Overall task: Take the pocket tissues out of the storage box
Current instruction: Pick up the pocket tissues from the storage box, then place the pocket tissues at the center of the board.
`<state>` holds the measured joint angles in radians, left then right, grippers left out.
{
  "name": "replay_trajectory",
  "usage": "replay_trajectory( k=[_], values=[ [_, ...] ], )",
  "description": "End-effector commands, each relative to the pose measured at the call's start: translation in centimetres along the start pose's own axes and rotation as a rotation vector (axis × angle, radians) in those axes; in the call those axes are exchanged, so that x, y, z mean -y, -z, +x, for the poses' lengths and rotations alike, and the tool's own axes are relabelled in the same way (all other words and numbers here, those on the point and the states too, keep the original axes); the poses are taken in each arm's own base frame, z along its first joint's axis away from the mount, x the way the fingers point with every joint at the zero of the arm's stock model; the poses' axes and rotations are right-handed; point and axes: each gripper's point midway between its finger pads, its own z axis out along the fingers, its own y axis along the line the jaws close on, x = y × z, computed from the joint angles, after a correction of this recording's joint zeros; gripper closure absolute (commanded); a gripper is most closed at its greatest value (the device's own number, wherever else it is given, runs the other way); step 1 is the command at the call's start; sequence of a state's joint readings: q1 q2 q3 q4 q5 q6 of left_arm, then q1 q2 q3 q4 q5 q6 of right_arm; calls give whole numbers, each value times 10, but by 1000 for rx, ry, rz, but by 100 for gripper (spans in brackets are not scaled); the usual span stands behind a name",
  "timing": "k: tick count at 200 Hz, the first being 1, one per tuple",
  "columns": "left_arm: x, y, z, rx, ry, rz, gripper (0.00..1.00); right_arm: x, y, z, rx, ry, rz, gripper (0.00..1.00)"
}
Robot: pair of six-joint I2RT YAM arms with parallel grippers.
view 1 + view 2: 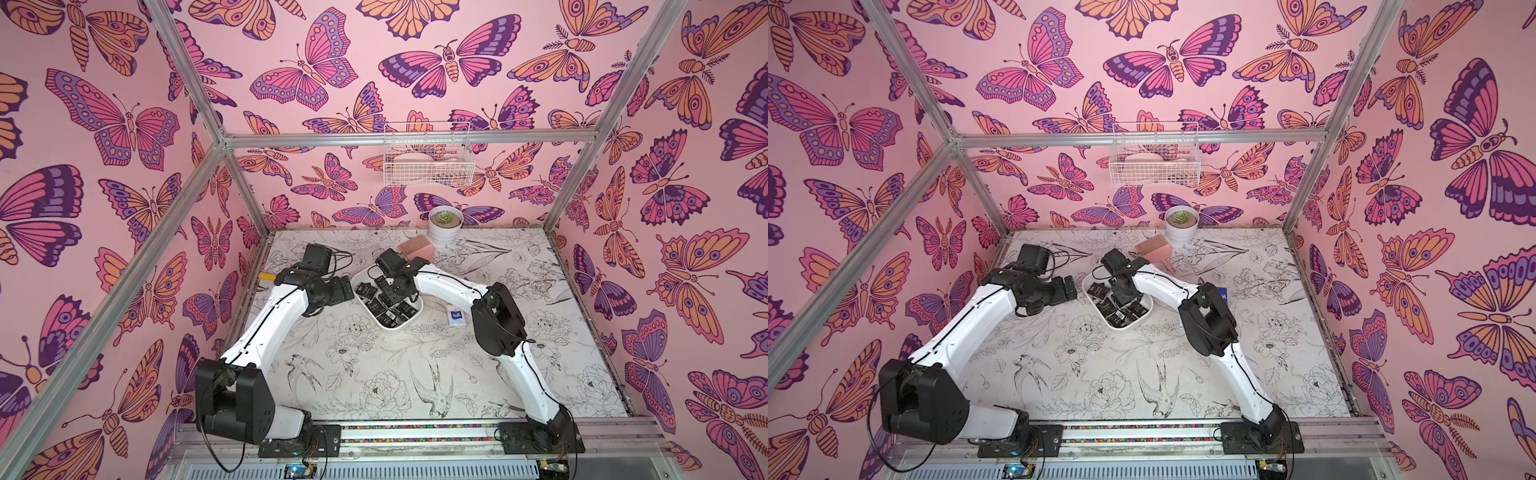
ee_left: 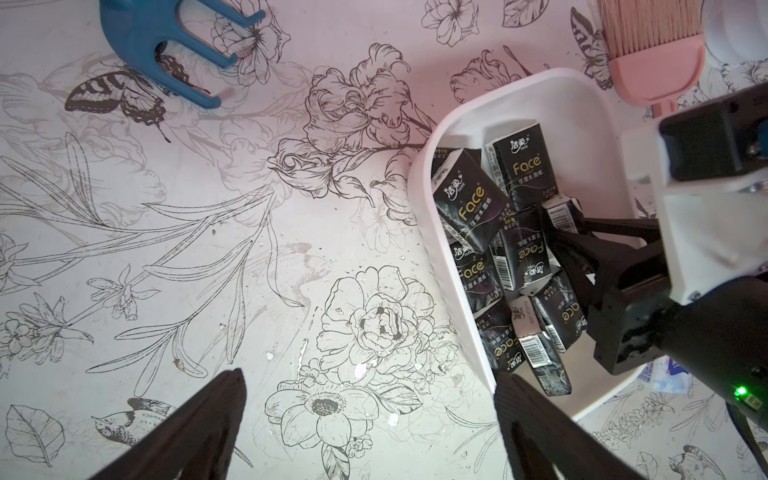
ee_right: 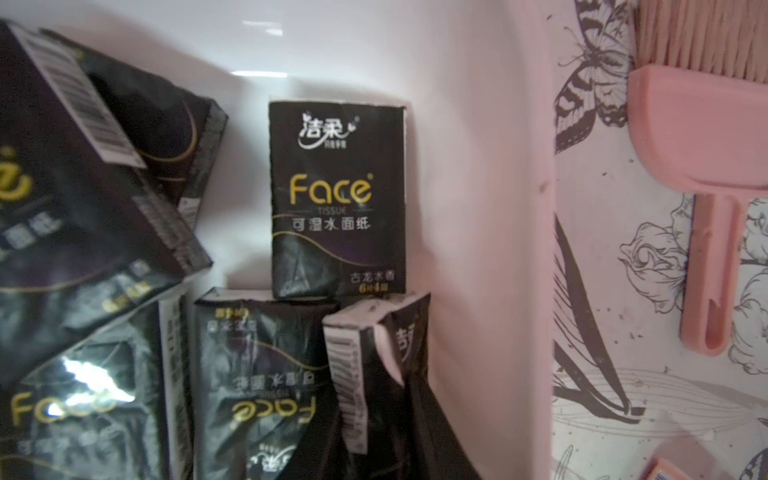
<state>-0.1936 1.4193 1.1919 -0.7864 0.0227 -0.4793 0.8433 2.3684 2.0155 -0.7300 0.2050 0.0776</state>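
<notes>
Butterfly-papered pink walls are enclosing a table (image 1: 374, 374) printed with line-drawn flowers and birds. Mid-table, the storage box (image 1: 417, 308) is sitting angled, still holding roughly 10 black pocket tissues (image 2: 469, 199); 1 pale packet (image 1: 456, 317) is lying out on the table just right of it. The right gripper (image 2: 559, 226) is reaching down into the box, its jaws closing around a black packet (image 3: 353, 374) by the box's far wall, so a pick looks underway; a brief squeeze, then a reopening of the jaws, comes next. The left gripper (image 2: 365, 399) is hovering released over bare table left of the box.
</notes>
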Motion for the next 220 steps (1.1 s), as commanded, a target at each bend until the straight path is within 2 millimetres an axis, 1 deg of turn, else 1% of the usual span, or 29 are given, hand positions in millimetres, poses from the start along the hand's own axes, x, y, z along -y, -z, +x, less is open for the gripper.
replay_trajectory(
  k=[1, 29, 45, 56, 62, 72, 76, 77, 83, 88, 91, 96, 98, 102, 107, 111, 113, 117, 121, 123, 124, 128, 132, 139, 149, 161, 179, 205, 220],
  values=[
    [-7, 3, 6, -12, 2, -13, 0, 0, 27, -12, 43, -29, -9, 75],
    [-6, 3, 3, -9, 3, -12, 0, 3, 65, -28, 132, -92, -57, 77],
    [-6, 3, 2, -10, 2, -12, 0, 10, 90, -32, 183, -145, -91, 77],
    [-5, 3, 1, -9, -1, -11, 0, 19, 102, -26, 200, -189, -108, 78],
    [-5, 3, 1, -8, -3, -11, 0, 25, 105, -21, 200, -212, -113, 78],
    [-3, 3, 0, -8, -10, -5, 0, 39, 112, -9, 197, -255, -109, 78],
    [-3, 3, 0, -9, -12, -3, 0, 45, 114, -2, 191, -274, -105, 78],
    [-3, 3, 0, -10, -12, -3, 0, 47, 114, 3, 183, -283, -103, 78],
    [-3, 2, 0, -10, -11, -3, 0, 55, 117, 11, 179, -309, -98, 78],
    [-3, 2, 0, -13, -12, 0, 0, 66, 117, 27, 159, -345, -88, 79],
    [-2, 2, 0, -12, -12, 2, 0, 70, 119, 29, 163, -358, -86, 78],
    [-1, 2, 0, -14, -12, 4, 0, 78, 117, 44, 142, -391, -78, 78],
    [-2, 1, 0, -15, -11, 3, 0, 83, 119, 47, 144, -407, -79, 79],
    [-1, 1, 0, -17, -13, 5, 0, 91, 117, 62, 123, -440, -73, 78],
    [0, 1, 0, -18, -11, 7, 0, 98, 120, 70, 121, -470, -69, 79],
    [0, 0, -1, -20, -11, 7, 0, 107, 117, 87, 100, -509, -61, 79],
    [0, 0, -1, -21, -10, 9, 0, 109, 117, 88, 101, -517, -60, 79],
    [1, 0, -1, -22, -11, 10, 0, 118, 116, 101, 92, -557, -56, 79],
    [1, -1, -1, -26, -10, 10, 0, 122, 116, 113, 83, -588, -65, 79],
    [1, -1, -1, -26, -10, 10, 0, 125, 116, 115, 87, -599, -66, 79],
    [1, -1, -1, -27, -11, 12, 0, 127, 115, 121, 81, -617, -69, 79],
    [2, -2, -1, -28, -11, 14, 0, 131, 114, 130, 78, -653, -80, 79],
    [3, -2, -2, -30, -13, 16, 0, 136, 118, 133, 94, -680, -90, 79],
    [3, -3, -2, -32, -12, 18, 0, 143, 115, 154, 89, -746, -110, 79],
    [4, -4, -3, -35, -12, 18, 0, 147, 113, 169, 98, -808, -152, 79],
    [7, -5, -4, -37, -15, 23, 0, 147, 107, 184, 88, -855, -198, 79],
    [11, -6, -7, -38, -18, 27, 0, 140, 97, 195, 46, -871, -234, 79],
    [16, -6, -9, -34, -26, 34, 0, 136, 85, 199, 33, -907, -276, 79],
    [16, -6, -9, -32, -29, 32, 0, 138, 79, 200, 31, -939, -296, 78]
  ],
)
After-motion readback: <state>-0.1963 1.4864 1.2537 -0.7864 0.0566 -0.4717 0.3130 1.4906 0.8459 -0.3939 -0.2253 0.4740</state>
